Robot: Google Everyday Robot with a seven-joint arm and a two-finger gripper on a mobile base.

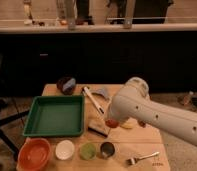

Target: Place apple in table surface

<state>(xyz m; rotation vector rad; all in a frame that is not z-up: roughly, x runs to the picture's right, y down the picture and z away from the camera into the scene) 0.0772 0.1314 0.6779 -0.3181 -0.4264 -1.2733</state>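
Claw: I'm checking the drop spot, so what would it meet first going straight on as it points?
Probably the bare table surface well beneath. The claw, mostly hidden under the arm at mid-table, points down, shut on the apple; a dark block lies just left, but depth is unclear.

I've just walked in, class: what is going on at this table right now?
A white robot arm reaches in from the right. Its gripper, largely hidden under the arm's end, is shut on the apple and holds it well above the middle of the table surface, just right of the green tray. The apple is not yet released.
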